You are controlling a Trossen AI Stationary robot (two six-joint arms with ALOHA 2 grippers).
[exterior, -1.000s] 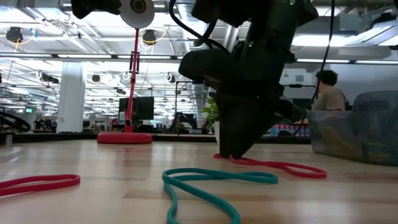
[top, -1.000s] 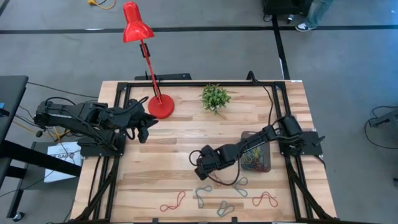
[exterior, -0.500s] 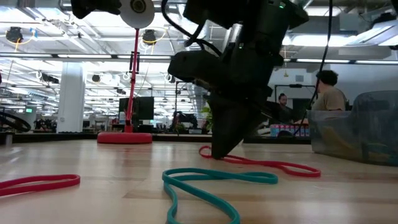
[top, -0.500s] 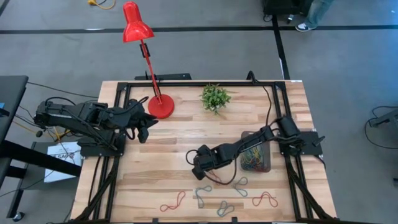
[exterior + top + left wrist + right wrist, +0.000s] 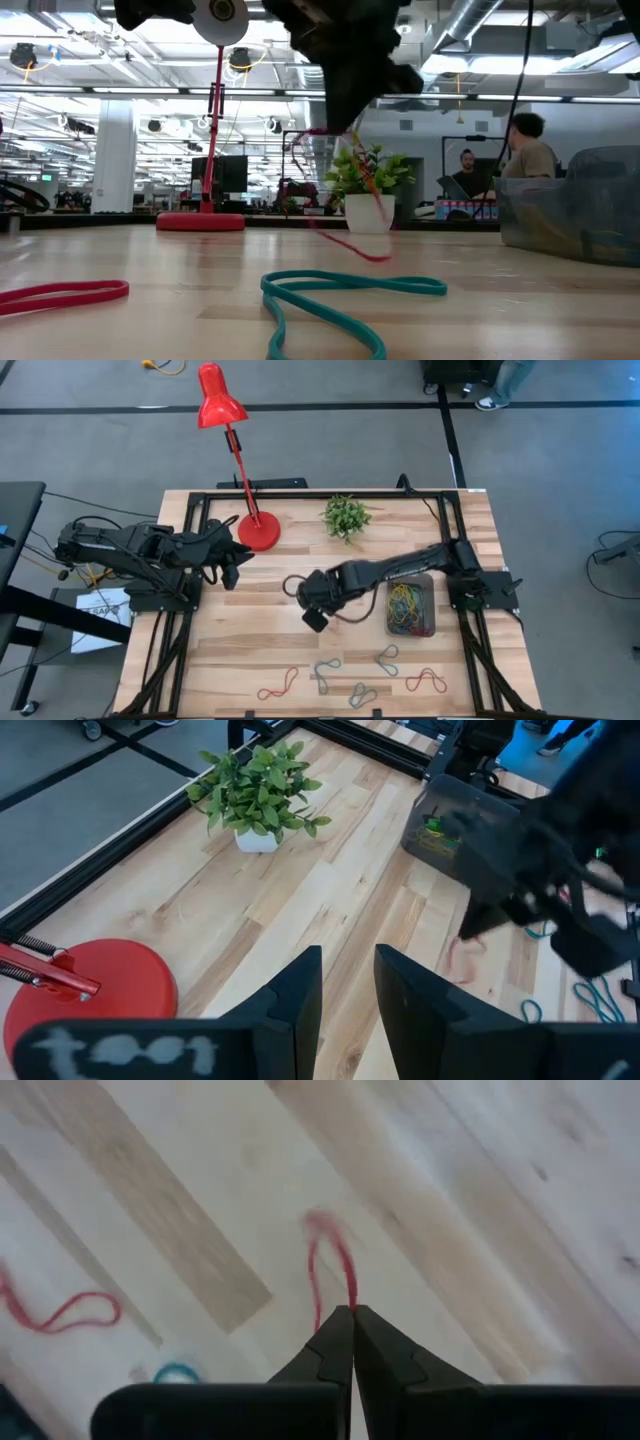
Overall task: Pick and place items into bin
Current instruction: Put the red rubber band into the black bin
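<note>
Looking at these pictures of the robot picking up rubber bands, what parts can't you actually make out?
- Low view: the lifted red band is blurred; its grip point is lost against the dark right gripper.
- Low view: bin contents, clouded by its wall and cut by the edge.
- High view: left gripper fingers, too small.
- Left wrist view: bin, partly behind the right arm.

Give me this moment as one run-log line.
right end effector: shut on thin red rubber band, lifted off wooden table | left end effector: open, waiting by red lamp base | dark see-through bin: holds bands
</note>
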